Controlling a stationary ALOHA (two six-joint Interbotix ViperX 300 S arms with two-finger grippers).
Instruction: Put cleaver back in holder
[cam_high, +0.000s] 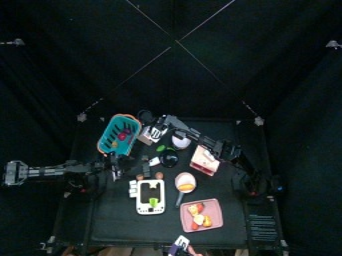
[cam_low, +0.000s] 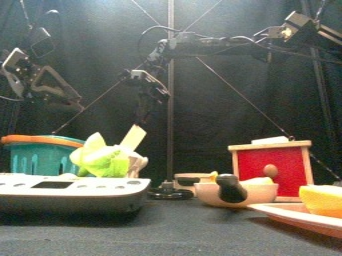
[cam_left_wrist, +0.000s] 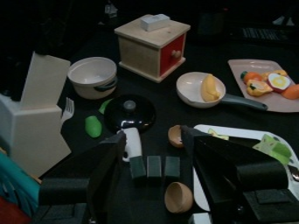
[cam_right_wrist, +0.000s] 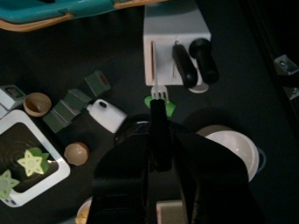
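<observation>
The white knife holder (cam_right_wrist: 176, 44) stands next to the teal basket (cam_right_wrist: 70, 10), with two black handles (cam_right_wrist: 194, 61) in its slots. My right gripper (cam_right_wrist: 156, 124) is partly open and empty; the cleaver (cam_right_wrist: 155, 74) shows edge-on as a thin silver blade in the holder's slotted top. In the top view this gripper (cam_high: 151, 132) reaches across the table to the holder by the basket (cam_high: 118, 132). In the front view it (cam_low: 147, 88) hangs above the holder (cam_low: 134, 135). My left gripper (cam_left_wrist: 152, 171) is open and empty, well above the table's left side. The holder also shows in the left wrist view (cam_left_wrist: 35, 96).
A white scale (cam_high: 150, 195) lies at the front, with a pink plate (cam_high: 201, 215) of food, a small pan (cam_high: 186, 183) and a red wooden box (cam_high: 205, 158) to the right. A white bowl (cam_left_wrist: 93, 74), a black lid (cam_left_wrist: 131, 112), a white bottle (cam_left_wrist: 132, 140) and wooden cups (cam_left_wrist: 177, 197) lie around the middle.
</observation>
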